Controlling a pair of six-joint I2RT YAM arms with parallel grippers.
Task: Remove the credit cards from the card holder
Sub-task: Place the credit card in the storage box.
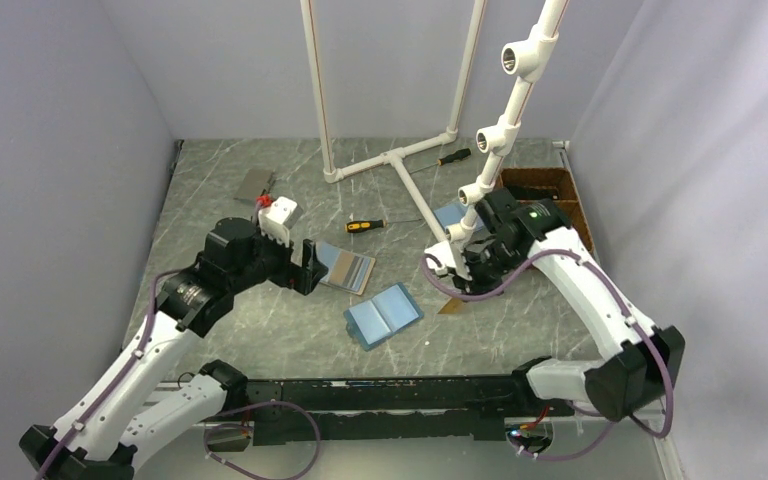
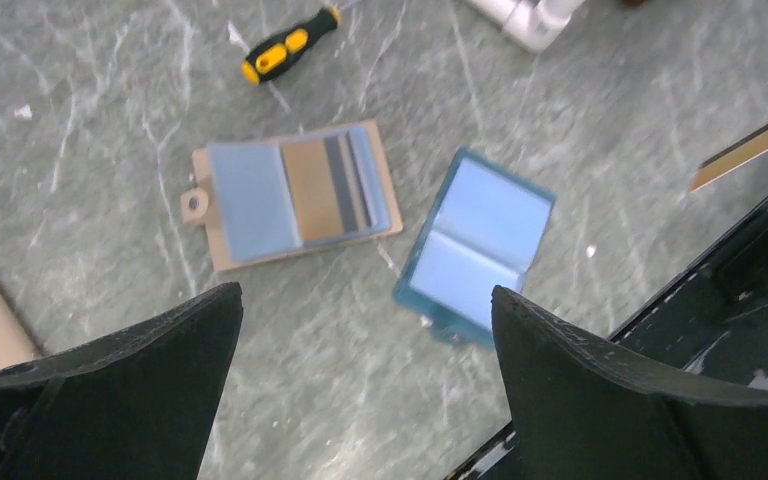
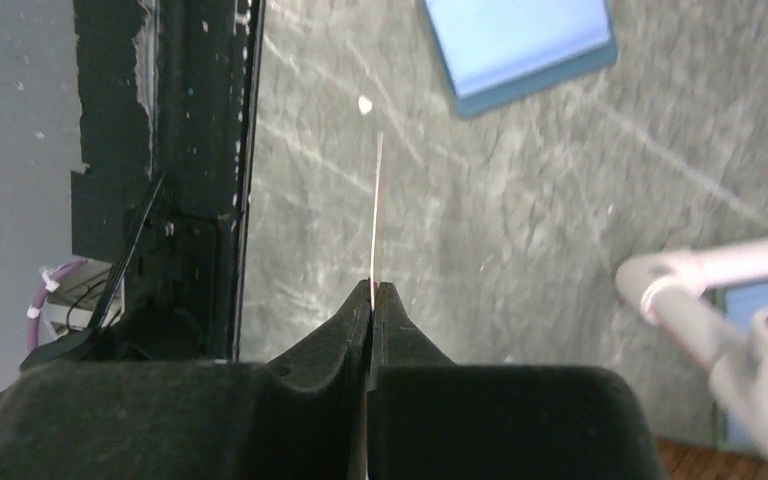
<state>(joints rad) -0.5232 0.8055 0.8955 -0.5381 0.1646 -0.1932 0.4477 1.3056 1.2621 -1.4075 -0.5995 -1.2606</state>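
Note:
The card holder [image 1: 348, 270] lies open on the table, tan with blue-grey panels. In the left wrist view [image 2: 295, 195] a tan card with a dark stripe [image 2: 325, 190] sits in its right panel. My left gripper [image 1: 305, 265] is open and empty, hovering just left of the holder; in its own view [image 2: 365, 300] the fingers stand wide apart. My right gripper [image 1: 455, 280] is shut on a thin tan card [image 1: 452, 305], held above the table right of the holder. The card shows edge-on [image 3: 375, 210] in front of the right gripper [image 3: 372, 285].
An all light-blue bifold [image 1: 383, 315] lies open near the front, also in the left wrist view [image 2: 480, 245]. A yellow-handled screwdriver [image 1: 365, 225], a second screwdriver [image 1: 453, 157], a small grey wallet [image 1: 255, 183], a white PVC pipe frame [image 1: 400, 160] and a brown box [image 1: 550, 195] stand behind.

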